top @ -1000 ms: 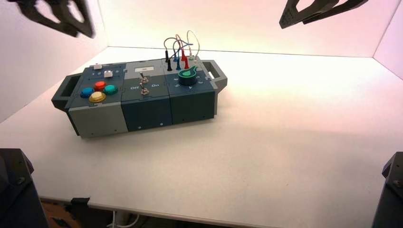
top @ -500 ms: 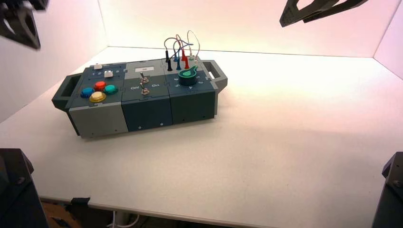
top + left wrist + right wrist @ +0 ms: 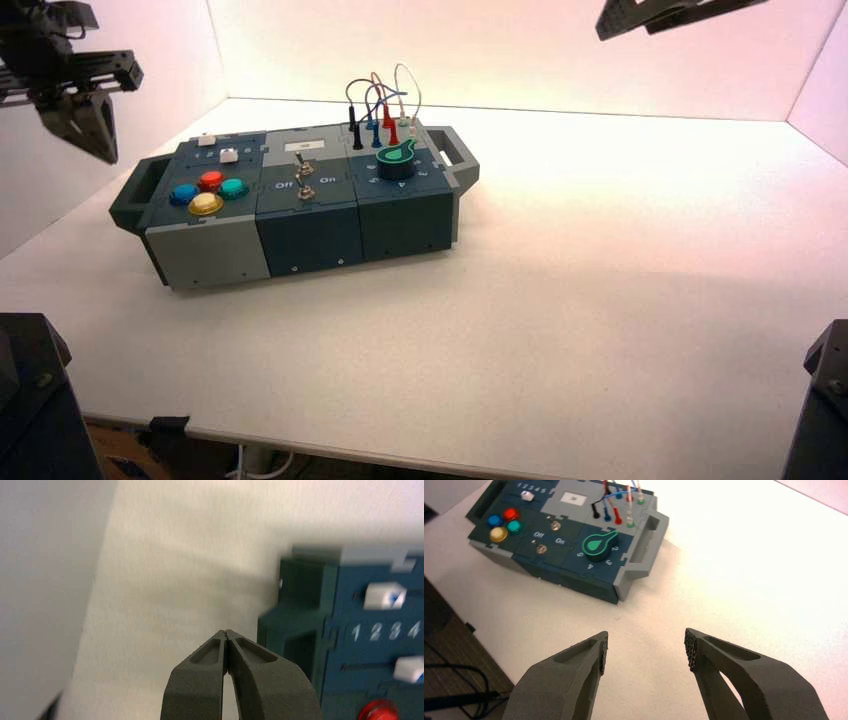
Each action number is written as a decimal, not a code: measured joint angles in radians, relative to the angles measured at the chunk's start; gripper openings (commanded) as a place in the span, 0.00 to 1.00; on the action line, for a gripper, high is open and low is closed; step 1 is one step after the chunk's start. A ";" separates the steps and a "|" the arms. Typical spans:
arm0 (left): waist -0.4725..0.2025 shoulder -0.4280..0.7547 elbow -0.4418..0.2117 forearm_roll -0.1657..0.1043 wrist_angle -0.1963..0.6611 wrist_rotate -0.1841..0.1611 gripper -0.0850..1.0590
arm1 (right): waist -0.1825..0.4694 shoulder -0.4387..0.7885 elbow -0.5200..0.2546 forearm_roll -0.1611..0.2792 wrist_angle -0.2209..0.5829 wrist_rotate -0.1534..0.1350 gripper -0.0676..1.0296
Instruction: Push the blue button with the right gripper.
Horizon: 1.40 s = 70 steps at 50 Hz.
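Note:
The blue button [image 3: 182, 194] is the leftmost of a round cluster on the left end of the dark blue-grey box [image 3: 310, 228], next to the red [image 3: 210, 180], teal [image 3: 232, 187] and yellow [image 3: 205, 204] buttons. The right wrist view shows the blue button [image 3: 494, 519] far off. My right gripper [image 3: 646, 647] is open and holds nothing. It hangs high at the far right [image 3: 640, 18], well away from the box. My left gripper [image 3: 227, 632] is shut on nothing and is down close to the table, just left of the box's left handle [image 3: 95, 135].
The box also carries two white sliders [image 3: 384, 595], two toggle switches [image 3: 302, 178], a green knob [image 3: 599, 544] and looped wires [image 3: 380, 100] at its back right. White walls close in the table on the left and at the back. The table's front edge [image 3: 400, 455] is near.
My left gripper has shut and come down, toward the box's left end. The right gripper has stayed almost still, open.

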 measured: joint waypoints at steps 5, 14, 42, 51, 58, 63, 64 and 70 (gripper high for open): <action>0.000 0.051 -0.046 0.002 0.029 -0.006 0.05 | -0.044 0.009 0.000 0.002 0.002 0.002 0.78; -0.011 0.123 -0.086 0.002 0.051 -0.021 0.05 | -0.081 0.008 0.000 0.002 0.002 0.003 0.78; -0.152 0.265 -0.202 0.009 0.084 -0.048 0.05 | -0.084 0.011 -0.002 0.000 0.002 0.008 0.78; -0.213 0.287 -0.249 0.009 0.103 -0.063 0.05 | -0.087 0.011 0.000 0.002 0.002 0.018 0.78; -0.272 0.310 -0.298 0.009 0.120 -0.092 0.05 | -0.086 0.011 0.000 0.000 0.002 0.020 0.78; -0.313 0.328 -0.337 0.009 0.138 -0.106 0.05 | -0.087 0.011 -0.002 0.000 0.002 0.020 0.78; -0.321 0.333 -0.345 0.009 0.141 -0.107 0.05 | -0.087 0.011 0.000 0.000 0.002 0.020 0.78; -0.360 0.354 -0.383 0.008 0.167 -0.115 0.05 | -0.087 0.011 0.000 0.000 0.002 0.020 0.78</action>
